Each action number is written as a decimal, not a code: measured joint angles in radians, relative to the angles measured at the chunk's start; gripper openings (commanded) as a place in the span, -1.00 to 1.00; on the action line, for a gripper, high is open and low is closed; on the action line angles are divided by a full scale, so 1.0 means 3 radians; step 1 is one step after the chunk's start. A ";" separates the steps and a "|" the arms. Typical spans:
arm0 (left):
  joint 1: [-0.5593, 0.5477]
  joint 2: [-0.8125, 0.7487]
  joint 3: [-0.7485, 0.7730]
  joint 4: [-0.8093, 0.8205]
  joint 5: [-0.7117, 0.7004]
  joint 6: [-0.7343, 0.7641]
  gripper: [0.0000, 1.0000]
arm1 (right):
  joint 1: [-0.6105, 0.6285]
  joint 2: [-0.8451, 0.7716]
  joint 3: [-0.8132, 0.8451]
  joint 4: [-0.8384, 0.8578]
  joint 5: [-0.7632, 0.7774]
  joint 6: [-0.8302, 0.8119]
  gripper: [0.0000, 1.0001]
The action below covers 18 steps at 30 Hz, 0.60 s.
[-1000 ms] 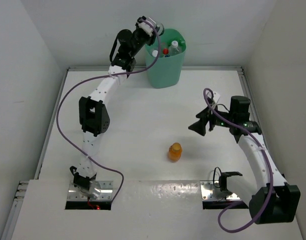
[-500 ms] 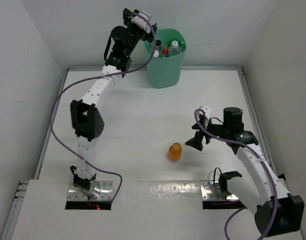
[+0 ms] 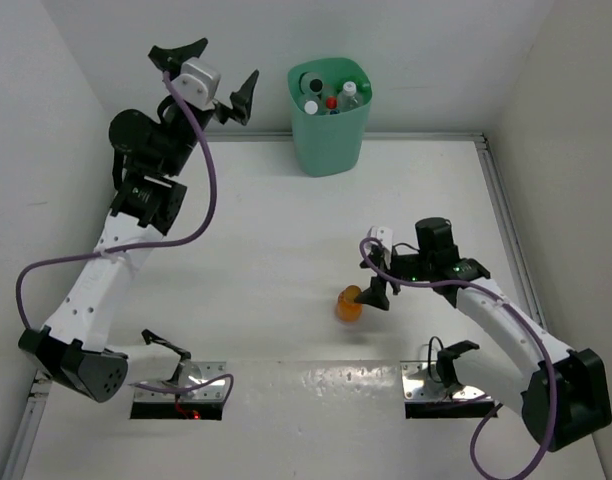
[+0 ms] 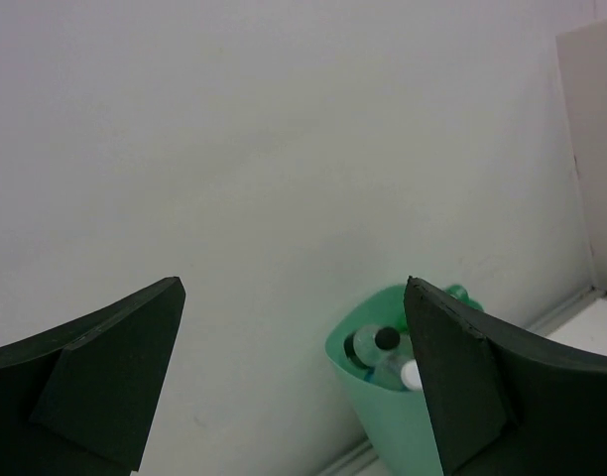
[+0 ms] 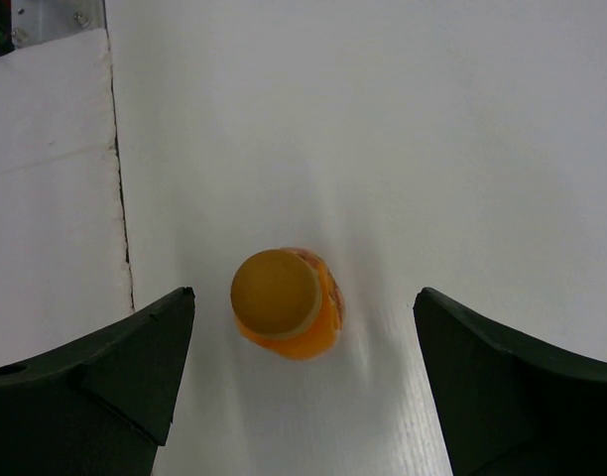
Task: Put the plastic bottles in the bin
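Note:
An orange bottle (image 3: 347, 305) stands upright on the white table, near the middle. My right gripper (image 3: 372, 284) hangs just right of and above it, open. In the right wrist view the orange bottle (image 5: 284, 297) sits between the spread fingers, nearer the left one, untouched by my right gripper (image 5: 303, 294). The mint-green bin (image 3: 331, 140) stands at the back with several plastic bottles (image 3: 330, 96) inside. My left gripper (image 3: 230, 58) is raised left of the bin, open and empty. In the left wrist view the bin (image 4: 378, 421) shows past my left gripper (image 4: 294, 284).
White walls enclose the table at the back and on both sides. A raised table edge (image 3: 496, 190) runs along the right. The arm bases sit on metal plates (image 3: 181, 385) at the near edge. A purple cable (image 3: 201, 215) loops off the left arm.
The left gripper has opened wide and swung left, away from above the bin. The right gripper has opened wider and moved left and down to the orange bottle.

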 measured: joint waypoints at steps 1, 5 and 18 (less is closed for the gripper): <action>0.0000 -0.0045 -0.0062 -0.0023 0.0000 0.0000 1.00 | 0.0050 0.0024 -0.0001 0.0014 0.0005 -0.0032 0.80; 0.0000 0.0029 -0.0273 -0.0253 0.0001 -0.0001 1.00 | 0.0211 0.0099 -0.0038 0.0089 0.0017 -0.0109 0.80; -0.0013 0.0084 -0.0507 -0.0540 0.0006 -0.0116 1.00 | 0.0378 0.0295 -0.0402 0.0533 0.0216 -0.0211 0.32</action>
